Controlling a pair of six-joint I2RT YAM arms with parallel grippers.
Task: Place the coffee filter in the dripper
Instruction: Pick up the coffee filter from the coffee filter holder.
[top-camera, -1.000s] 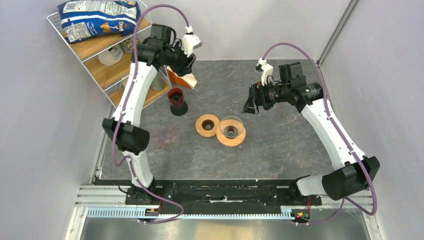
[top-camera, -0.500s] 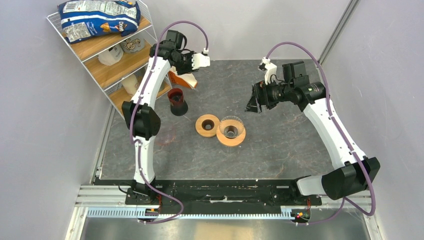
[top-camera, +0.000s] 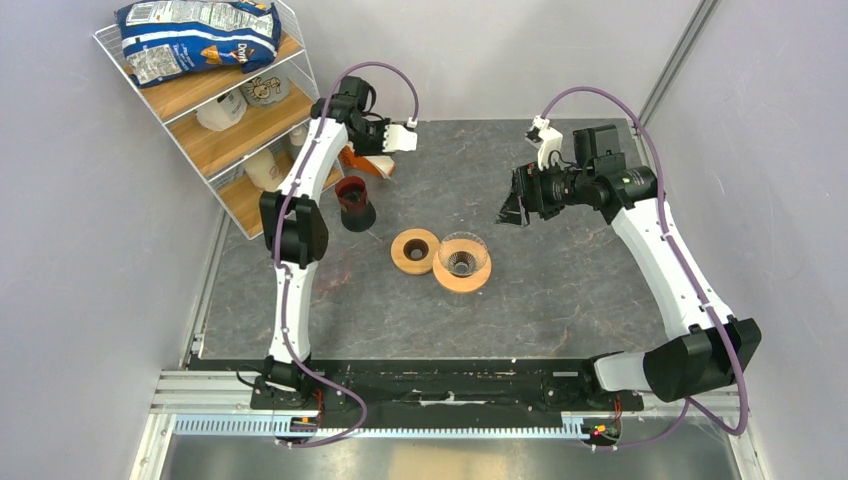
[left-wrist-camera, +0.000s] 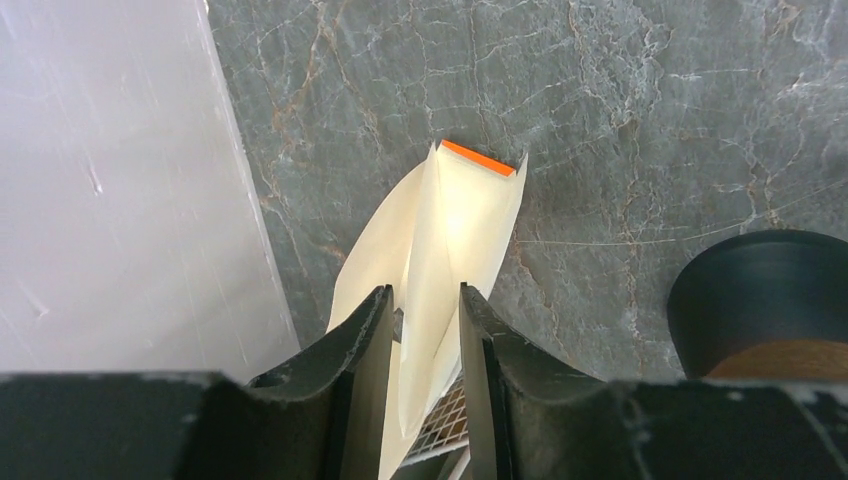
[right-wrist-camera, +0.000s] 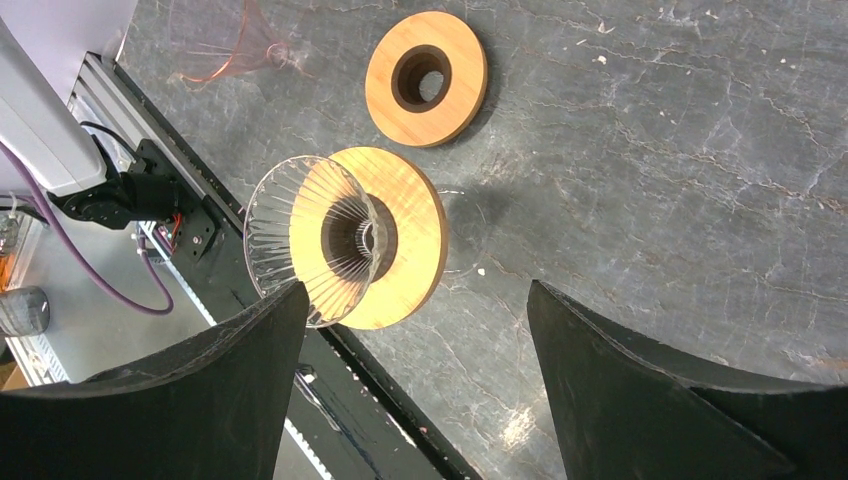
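Observation:
The coffee filter (left-wrist-camera: 450, 230) shows as cream paper folds running down from between my left gripper's fingers toward the table. It shows as a pale scrap (top-camera: 383, 166) by the shelf. My left gripper (left-wrist-camera: 425, 292) (top-camera: 375, 155) is closing on it, jaws narrow. An orange packet edge (left-wrist-camera: 480, 158) peeks out at the paper's far end. The dripper (top-camera: 462, 262) (right-wrist-camera: 330, 240), clear ribbed glass in a wooden collar, stands mid-table. My right gripper (top-camera: 508, 208) (right-wrist-camera: 417, 287) hangs open above and to the right of it, holding nothing.
A bare wooden ring (top-camera: 400, 252) (right-wrist-camera: 460, 80) lies just left of the dripper. A dark cup (top-camera: 353, 203) (left-wrist-camera: 760, 290) stands near the left gripper. The wire shelf (top-camera: 215, 110) with a chips bag (top-camera: 195, 35) fills the back left corner. A faint clear funnel (right-wrist-camera: 235, 45) lies toward the front.
The left arm has swung its elbow toward the back and right, with the gripper staying by the orange packet and its jaws narrowing onto the cream paper. The right gripper drifted slightly right.

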